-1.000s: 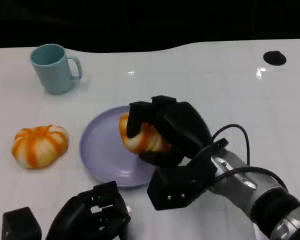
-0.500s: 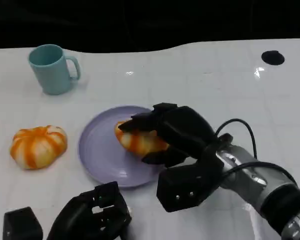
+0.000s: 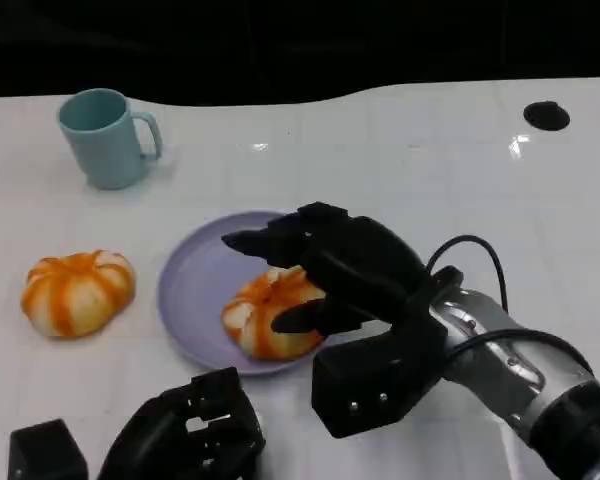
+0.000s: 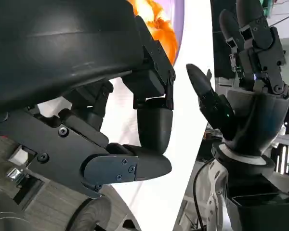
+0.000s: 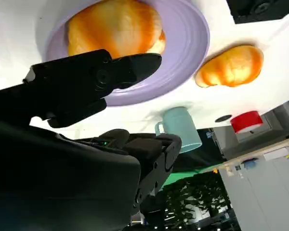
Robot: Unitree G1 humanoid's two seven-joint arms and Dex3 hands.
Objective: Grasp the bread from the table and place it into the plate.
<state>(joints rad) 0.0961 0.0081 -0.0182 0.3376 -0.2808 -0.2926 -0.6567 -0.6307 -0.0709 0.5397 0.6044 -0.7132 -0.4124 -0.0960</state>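
The bread lies on the near side of the plate, close to its rim, with the right hand spread open just above it, holding nothing, so a careless sweep away could nudge it off onto the table.

A teal mug is seen standing upright at the upper left of the white table, and a small black disc is set at the upper right.
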